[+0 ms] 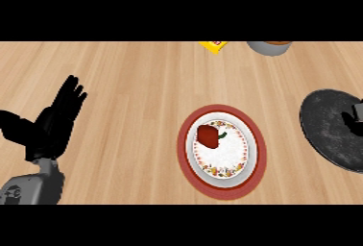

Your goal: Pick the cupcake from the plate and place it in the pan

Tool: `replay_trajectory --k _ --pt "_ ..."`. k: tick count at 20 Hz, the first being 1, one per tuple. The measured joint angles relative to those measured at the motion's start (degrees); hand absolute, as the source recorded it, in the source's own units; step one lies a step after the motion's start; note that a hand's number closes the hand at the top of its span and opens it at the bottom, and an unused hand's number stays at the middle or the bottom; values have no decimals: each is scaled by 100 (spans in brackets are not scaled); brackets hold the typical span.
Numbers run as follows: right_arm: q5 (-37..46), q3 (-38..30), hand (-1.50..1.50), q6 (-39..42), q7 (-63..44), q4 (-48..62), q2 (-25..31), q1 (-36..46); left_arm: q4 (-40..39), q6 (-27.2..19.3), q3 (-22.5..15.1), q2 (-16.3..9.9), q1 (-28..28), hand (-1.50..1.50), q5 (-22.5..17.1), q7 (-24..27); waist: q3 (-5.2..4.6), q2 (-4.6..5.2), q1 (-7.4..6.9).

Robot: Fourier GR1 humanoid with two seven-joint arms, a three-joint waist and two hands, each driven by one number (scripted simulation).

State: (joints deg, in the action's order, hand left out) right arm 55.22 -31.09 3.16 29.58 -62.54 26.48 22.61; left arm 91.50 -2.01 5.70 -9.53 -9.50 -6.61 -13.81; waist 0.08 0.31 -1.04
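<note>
Item: small red object (208, 136), rounded, with a green bit at its right side. This is what sits where the cupcake should be; by its look I cannot confirm it is a cupcake. It lies on the upper left part of the plate, no robot hand touching it.

Item: round white plate with a patterned floral rim (241, 161). It rests on a round dark red mat (186, 161) that shows as a ring all around it, near the middle of the light wooden tabletop (142, 72).

Item: dark grey round pan (322, 120), speckled, flat on the tabletop at the right edge, well apart from the plate and cut off by the frame.

Item: my right robot hand (353, 117), black, only a small part in view at the right edge, over the pan. I cannot tell how its fingers stand.

Item: my left robot hand (53, 122), black, on its grey forearm (32, 185) at the left edge, well apart from the plate. Fingers straight and spread, pointing up, thumb out to the left; it holds nothing.

Item: yellow object (214, 45), at the top edge, cut off.

Item: grey round container (268, 48) with a brown top, just right of the yellow object, also cut off.
</note>
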Motion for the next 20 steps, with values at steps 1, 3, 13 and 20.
replay_trajectory --k 1,3,13,20 --pt "35 4 150 -162 115 378 78 121 -6 34 15 -16 24 0 -8 37 1 2 -4" --pt "248 151 150 -420 89 808 109 244 -5 23 16 7 29 0 -5 29 -1 -1 2" --pt "213 -146 -150 -605 156 3406 597 948 -50 46 56 -15 -54 0 1 0 8 27 -49" --pt "-629 -799 -150 -180 1030 4119 939 1179 -107 -28 52 43 -94 0 68 54 11 18 -9"
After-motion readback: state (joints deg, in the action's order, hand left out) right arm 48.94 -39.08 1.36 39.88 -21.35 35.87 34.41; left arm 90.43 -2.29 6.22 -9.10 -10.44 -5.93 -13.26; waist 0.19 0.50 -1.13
